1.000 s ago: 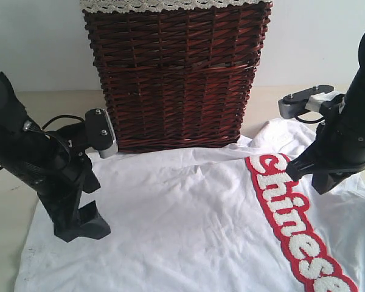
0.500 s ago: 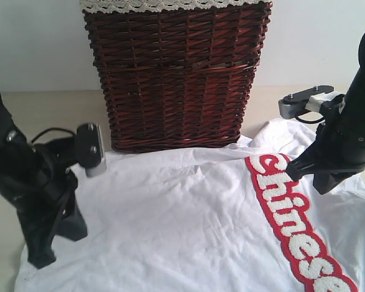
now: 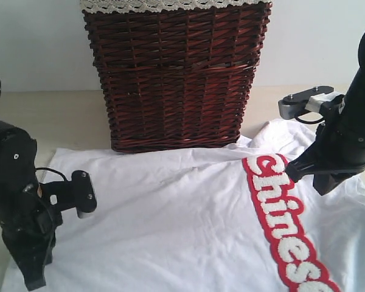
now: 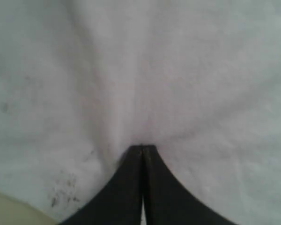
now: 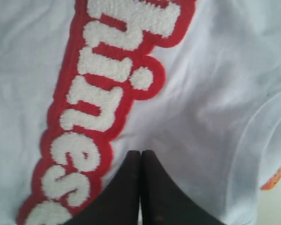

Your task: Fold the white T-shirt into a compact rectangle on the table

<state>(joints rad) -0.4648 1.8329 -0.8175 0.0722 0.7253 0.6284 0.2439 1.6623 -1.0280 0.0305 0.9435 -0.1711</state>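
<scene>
The white T-shirt [image 3: 182, 219] lies spread on the table [image 3: 61, 115], its red band [image 3: 283, 225] of fuzzy white letters running down the right side. My left gripper [image 3: 33, 281] is at the shirt's near left corner. In the left wrist view its jaws [image 4: 143, 146] are shut, with the cloth [image 4: 168, 70] puckering into their tips. My right gripper [image 3: 324, 185] hovers above the shirt just right of the band. It is shut [image 5: 140, 152], tips above the white cloth beside the letters [image 5: 98, 108].
A tall dark wicker basket [image 3: 176, 79] with white lace trim [image 3: 170, 5] stands at the back, touching the shirt's far edge. A white wall is behind it. Bare table [image 4: 9, 211] shows beside the shirt's dirty corner [image 4: 63, 190]. A small orange patch [image 5: 271, 180] shows at the shirt's edge.
My left gripper shut and moved down and left to the shirt's corner. The cloth has drawn leftward and lies flatter; the red band shifted slightly left. The right arm stayed put.
</scene>
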